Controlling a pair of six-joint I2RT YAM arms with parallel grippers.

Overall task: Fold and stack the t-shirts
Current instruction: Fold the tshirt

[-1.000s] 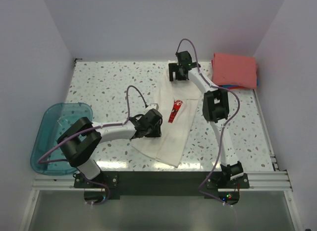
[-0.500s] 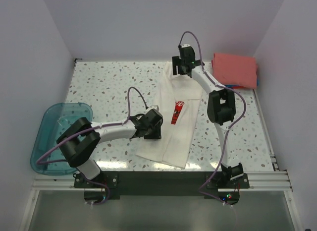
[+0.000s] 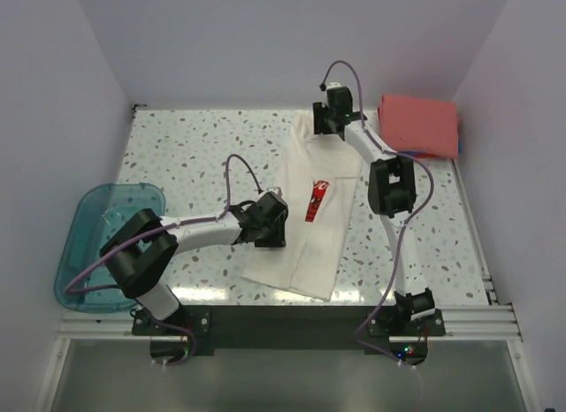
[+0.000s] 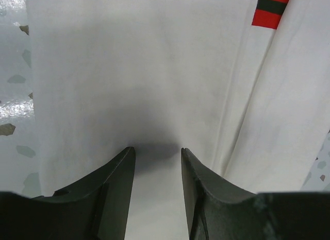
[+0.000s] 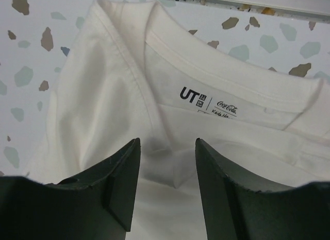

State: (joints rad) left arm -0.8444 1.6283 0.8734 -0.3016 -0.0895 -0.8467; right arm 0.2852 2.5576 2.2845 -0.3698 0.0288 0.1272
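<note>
Top view first: over the last second the right gripper (image 3: 329, 120) has slid toward the back edge. The white shirt (image 3: 309, 244) only shifted slightly to the right, still 1 long strip running from the back of the table (image 3: 195, 156) to the near edge. My guess is that's the smoothing step, so the real fold isn't done yet. The left gripper (image 3: 270, 231) sits on the strip's left edge, below the print (image 3: 316, 200). The red shirt (image 3: 420, 125) lies folded in the back right corner with a blue edge (image 3: 416, 154) poking out under it.

Left wrist: the left gripper (image 4: 156, 152) has its jaws spread, tips down at the white shirt (image 4: 129, 70). The cloth there is flat and smooth, with 1 long fold line toward the print (image 4: 270, 11). Nothing looks pinched.

Right wrist: the right gripper (image 5: 167, 144) is spread too, right at the collar (image 5: 216, 75). The label (image 5: 206, 101) faces up and there are soft wrinkles beside it. No cloth is bunched between the jaws.
</note>
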